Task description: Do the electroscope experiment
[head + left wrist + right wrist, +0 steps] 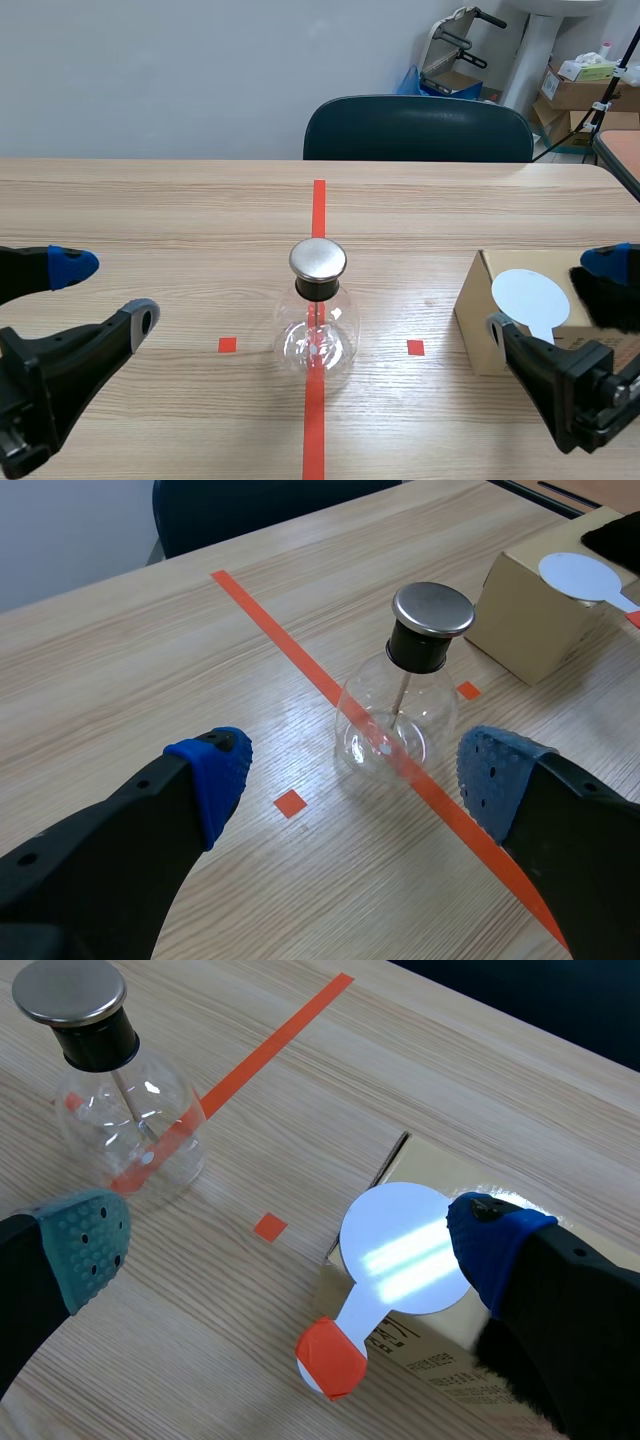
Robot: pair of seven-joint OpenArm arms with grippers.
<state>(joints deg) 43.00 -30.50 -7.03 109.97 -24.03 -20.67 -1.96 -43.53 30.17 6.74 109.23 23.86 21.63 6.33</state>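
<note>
The electroscope (317, 325), a clear glass flask with a black stopper and a round metal cap (318, 259), is seen upright on the table (150, 210), astride the long tape line. It is judged fragile and slippery at the bulb, so the glass is best left alone. To the right of the flask a cardboard box (478, 330) is set, and on its top a white disc paddle (400, 1260) is laid, its orange-red taped handle (333, 1355) jutting past the box edge on the side facing away from the flask's far end. The paddle is judged light, thin and stiff; the overhanging handle is the place to be pinched. The right gripper (288, 1240) is held over the box with its fingers wide apart, nothing between them. The left gripper (105, 292) is held left of the flask, likewise spread and empty.
</note>
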